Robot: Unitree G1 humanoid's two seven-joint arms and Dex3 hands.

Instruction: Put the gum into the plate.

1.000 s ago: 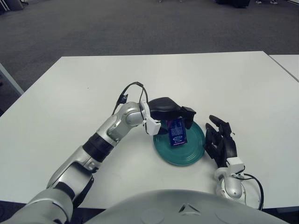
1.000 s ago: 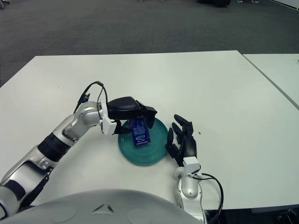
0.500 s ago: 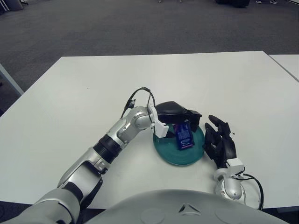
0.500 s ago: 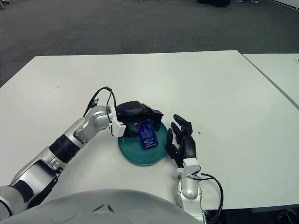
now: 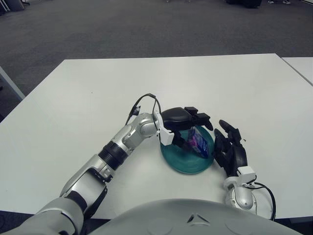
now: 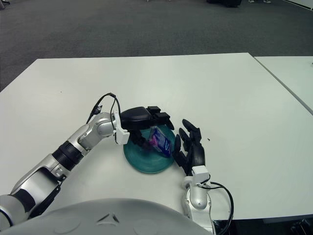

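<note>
The gum, a small blue and purple pack, lies tilted in the right part of the teal plate. My left hand hovers just above the plate's far side. Its fingers are stretched out over the gum and its thumb hangs down to the left of it, apart from the pack. My right hand rests on the table just right of the plate with its fingers spread and empty.
The white table stretches wide to the left and behind the plate. A second table's corner stands at the far right. Dark carpet lies beyond.
My left hand carried the gum a little to the right over the plate's middle, then its fingers spread. The gum dropped out of the grasp and now lies tilted in the plate.
</note>
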